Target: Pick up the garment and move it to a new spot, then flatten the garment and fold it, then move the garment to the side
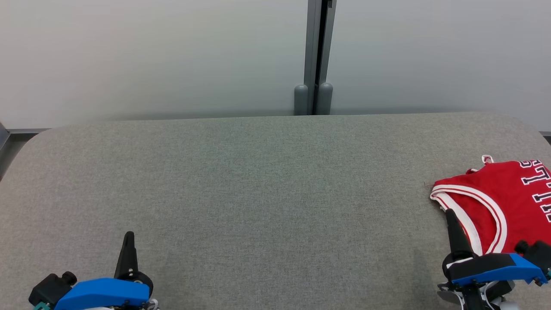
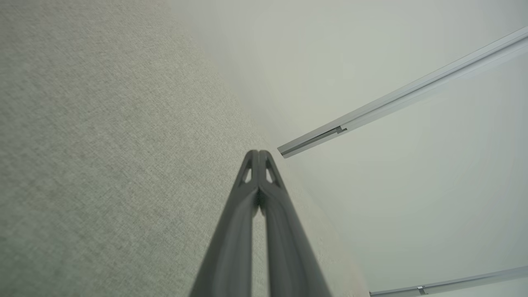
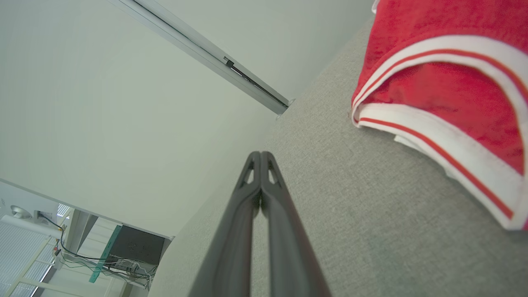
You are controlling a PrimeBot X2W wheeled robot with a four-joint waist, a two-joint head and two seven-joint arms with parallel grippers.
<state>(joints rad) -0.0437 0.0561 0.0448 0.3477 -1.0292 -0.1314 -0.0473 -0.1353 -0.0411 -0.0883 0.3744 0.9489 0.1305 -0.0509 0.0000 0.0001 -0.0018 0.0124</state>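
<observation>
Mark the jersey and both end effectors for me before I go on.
jersey [image 1: 499, 181]: head view, red fabric above the white armhole trim.
left end effector [image 2: 258, 153]: left wrist view, where the closed fingertips meet.
right end effector [image 3: 260, 156]: right wrist view, where the closed fingertips meet.

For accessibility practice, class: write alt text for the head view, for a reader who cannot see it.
A red jersey with white trim lies at the right edge of a grey table, cut off by the frame. The right gripper, shut, is beside it; the left gripper, shut, is at lower left.

head: high, forward-down | wrists: low, along table [image 1: 258, 193] | head+right: garment [image 1: 503, 202]
</observation>
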